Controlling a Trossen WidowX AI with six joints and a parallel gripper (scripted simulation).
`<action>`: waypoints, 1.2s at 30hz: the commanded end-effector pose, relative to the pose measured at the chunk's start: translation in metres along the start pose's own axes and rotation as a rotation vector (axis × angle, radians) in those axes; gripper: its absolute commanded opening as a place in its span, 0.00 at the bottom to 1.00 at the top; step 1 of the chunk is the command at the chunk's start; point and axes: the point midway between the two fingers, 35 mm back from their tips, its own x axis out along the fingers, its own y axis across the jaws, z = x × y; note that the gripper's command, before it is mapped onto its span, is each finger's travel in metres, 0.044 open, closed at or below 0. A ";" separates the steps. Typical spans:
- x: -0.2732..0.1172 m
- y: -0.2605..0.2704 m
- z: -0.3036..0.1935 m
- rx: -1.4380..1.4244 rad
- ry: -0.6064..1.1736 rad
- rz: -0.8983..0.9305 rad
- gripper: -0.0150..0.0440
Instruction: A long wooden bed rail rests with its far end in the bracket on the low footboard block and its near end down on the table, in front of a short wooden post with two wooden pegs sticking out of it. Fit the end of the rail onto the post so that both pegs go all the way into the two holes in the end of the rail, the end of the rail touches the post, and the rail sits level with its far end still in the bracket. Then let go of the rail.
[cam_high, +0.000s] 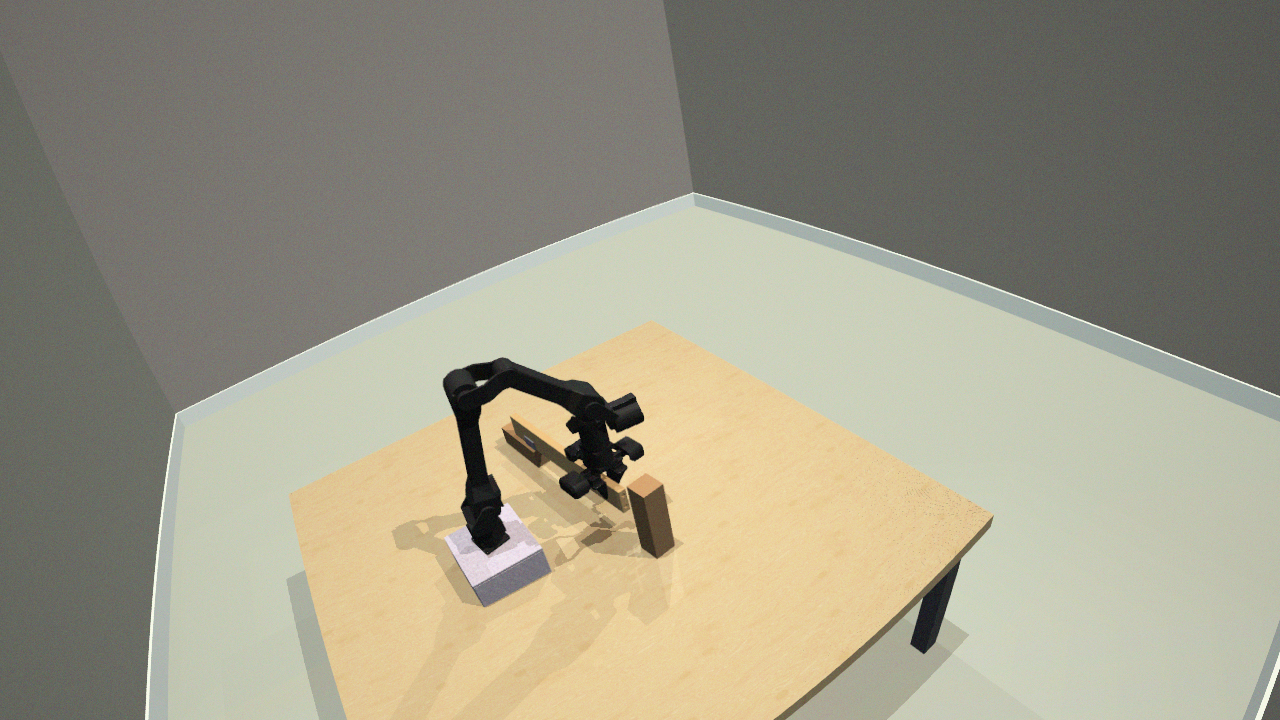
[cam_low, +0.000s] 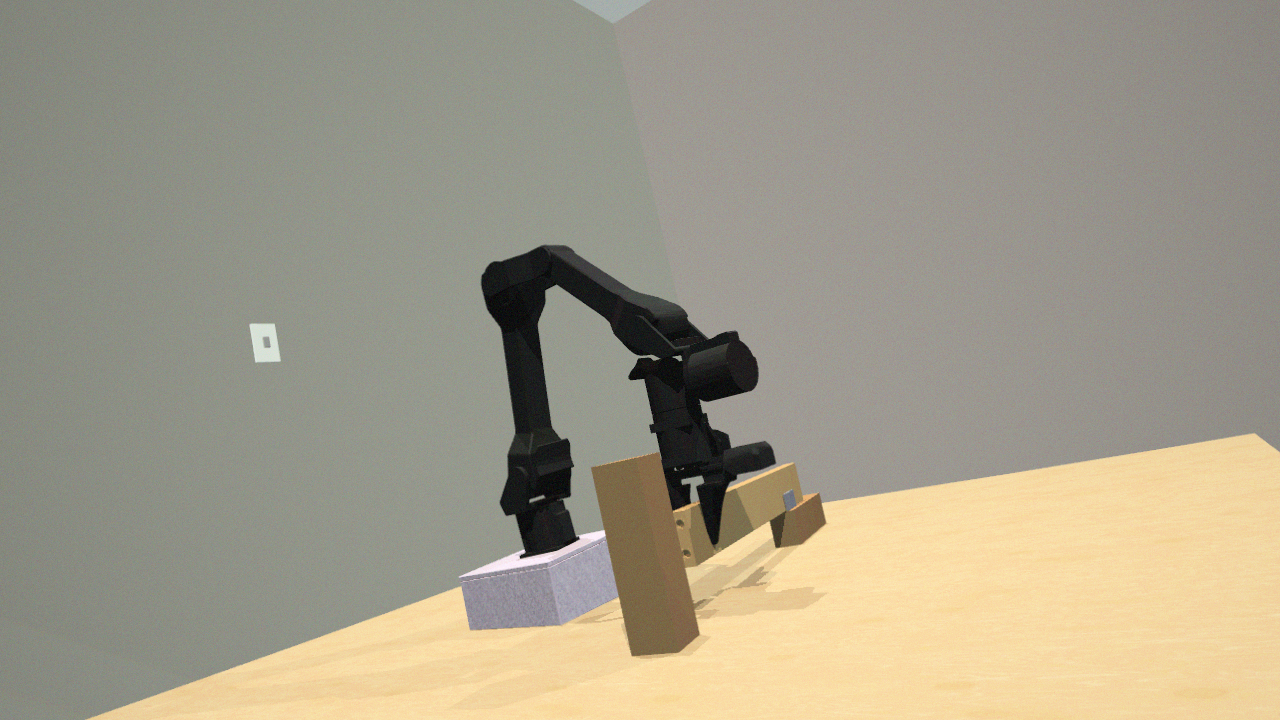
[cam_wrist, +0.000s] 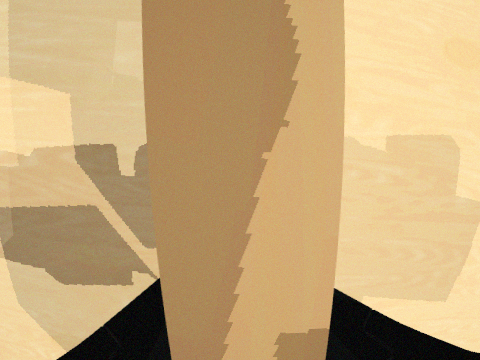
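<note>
The long wooden rail (cam_high: 553, 454) (cam_low: 760, 495) (cam_wrist: 240, 150) runs from the footboard block (cam_high: 522, 450) (cam_low: 803, 521) toward the post (cam_high: 651, 519) (cam_low: 642, 555). Its far end is at the grey-blue bracket (cam_low: 788, 500) on that block. Its near end is raised off the table, and the rail looks about level. My gripper (cam_high: 610, 488) (cam_low: 698, 523) (cam_wrist: 230, 280) is shut on the rail close to its near end, one finger on each side. Two holes show in the end face in the exterior view. A small gap seems to separate it from the upright post. The pegs are hidden.
The arm's pale base block (cam_high: 496, 559) (cam_low: 510, 601) stands on the wooden table (cam_high: 805, 537) (cam_low: 1029, 582), to one side of the rail and post. Arm shadows fall around the rail.
</note>
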 end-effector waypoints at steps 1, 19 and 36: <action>-0.001 0.000 -0.002 -0.001 -0.001 -0.002 0.25; -0.002 -0.001 -0.008 -0.001 0.000 -0.002 0.25; -0.001 -0.001 -0.013 -0.001 0.000 -0.002 0.25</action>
